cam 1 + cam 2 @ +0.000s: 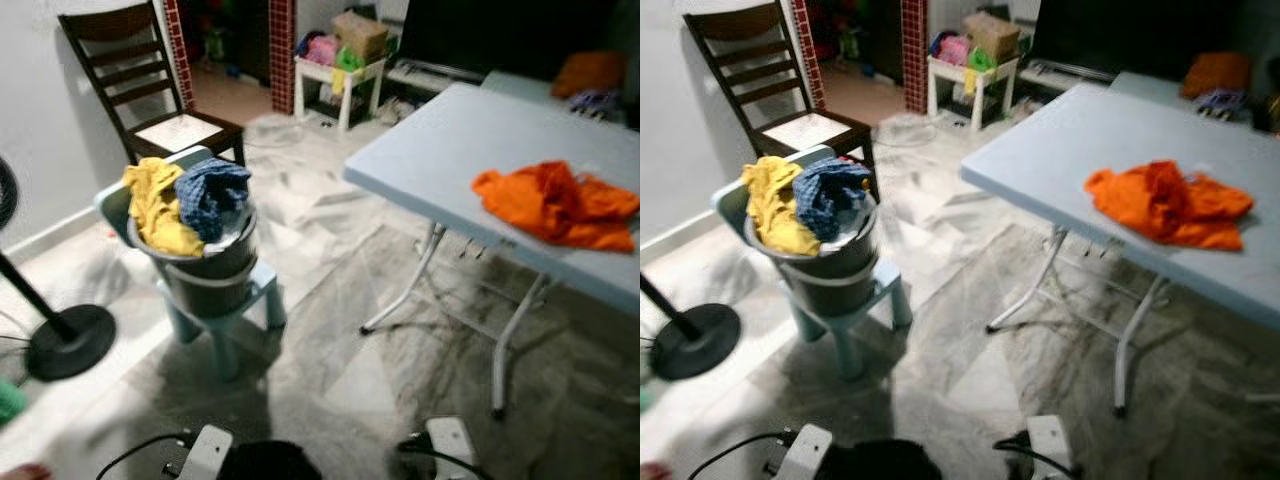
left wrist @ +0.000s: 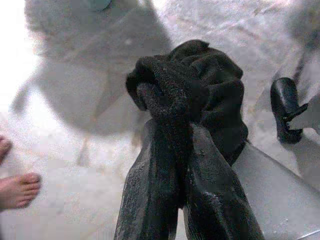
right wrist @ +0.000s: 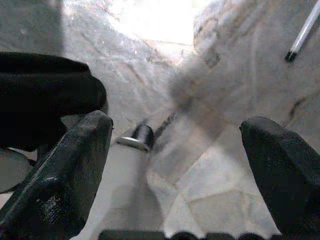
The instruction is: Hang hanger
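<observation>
left gripper [image 2: 175,125] was clenched on a bunched black cloth [image 2: 210,85], low over the floor, on the near side of the table [image 1: 450,140]. right gripper [image 3: 175,125] hung beside it with its fingers spread wide and nothing between them. a person's bare foot [image 2: 17,190] stood on the tiles near the left gripper. left of the table, a dark bucket [image 1: 205,275] sat on a pale stool [image 1: 250,290], with a yellow cloth [image 1: 160,205] and a blue cloth [image 1: 212,195] draped over its rim. on the table lay a crumpled orange garment [image 1: 555,205]. beyond the bucket, further from the table, stood a dark chair [image 1: 140,80].

where the hanger was i could not tell. judging by its kind, it would be light and stiff, perhaps slick, and best taken at the neck just under the hook, leaving the hook free.
</observation>
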You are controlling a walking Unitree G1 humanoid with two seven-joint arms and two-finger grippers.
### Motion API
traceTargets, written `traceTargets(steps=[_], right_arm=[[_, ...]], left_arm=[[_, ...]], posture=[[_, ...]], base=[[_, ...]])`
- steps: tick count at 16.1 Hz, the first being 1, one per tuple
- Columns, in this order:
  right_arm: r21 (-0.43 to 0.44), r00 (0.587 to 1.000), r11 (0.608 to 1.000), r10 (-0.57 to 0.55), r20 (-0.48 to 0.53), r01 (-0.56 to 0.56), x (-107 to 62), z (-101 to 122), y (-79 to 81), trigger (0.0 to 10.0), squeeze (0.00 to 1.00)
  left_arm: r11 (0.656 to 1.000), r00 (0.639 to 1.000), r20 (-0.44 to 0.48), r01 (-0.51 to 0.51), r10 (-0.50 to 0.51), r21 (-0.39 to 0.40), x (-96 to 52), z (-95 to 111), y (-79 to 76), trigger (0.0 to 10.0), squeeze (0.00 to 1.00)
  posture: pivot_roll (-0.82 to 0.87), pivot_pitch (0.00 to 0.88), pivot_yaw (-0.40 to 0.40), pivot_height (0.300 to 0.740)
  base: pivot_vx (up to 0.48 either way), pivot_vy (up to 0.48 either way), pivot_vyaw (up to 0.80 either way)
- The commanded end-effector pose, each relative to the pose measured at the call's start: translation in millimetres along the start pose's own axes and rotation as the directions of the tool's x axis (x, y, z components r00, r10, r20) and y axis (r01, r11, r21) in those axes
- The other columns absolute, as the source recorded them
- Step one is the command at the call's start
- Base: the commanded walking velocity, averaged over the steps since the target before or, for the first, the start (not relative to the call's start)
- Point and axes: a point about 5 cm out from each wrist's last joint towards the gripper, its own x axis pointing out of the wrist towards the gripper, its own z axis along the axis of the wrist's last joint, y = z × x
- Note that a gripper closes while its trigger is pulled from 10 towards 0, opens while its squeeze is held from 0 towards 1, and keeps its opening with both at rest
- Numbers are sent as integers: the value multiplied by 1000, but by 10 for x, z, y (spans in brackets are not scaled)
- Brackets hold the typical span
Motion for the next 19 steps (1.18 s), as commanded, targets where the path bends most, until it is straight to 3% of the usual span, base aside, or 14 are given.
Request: traceTargets(steps=[1, 4, 7, 16, 19], right_arm=[[4, 1000, 1000, -12, -26, 12, -14, -68, -41, 10000, 0], [1, 999, 1000, -10, -31, 10, -11, -71, -10, 10000, 0], [-10, 999, 1000, 16, -27, -17, 7, -37, 200, 10000, 0], [-50, 998, 997, 53, -21, -54, 12, 14, 532, 10000, 0], [-58, 999, 997, 43, -22, -44, 12, -7, 435, 10000, 0]], left_arm=[[1000, 1000, 23, 17, -18, 16, 18, 84, -43, 10000, 0], [999, 999, 23, 23, -24, 28, 17, 84, -42, 10000, 0], [999, 999, 24, 26, -27, 46, 18, 90, -47, 10000, 0], [996, 996, 47, 76, -79, 54, 12, 88, -84, 10000, 0], [995, 995, 48, 85, -87, 43, 11, 86, -90, 10000, 0]], posture=[[-94, 28, -2, 740], [-97, 29, 1, 740], [-97, 29, 1, 740], [-98, 39, 0, 740], [-103, 38, 1, 740]], base=[[0, 480, 0], [0, 480, 0], [0, 480, 0], [35, 0, -57], [328, 288, -508]])
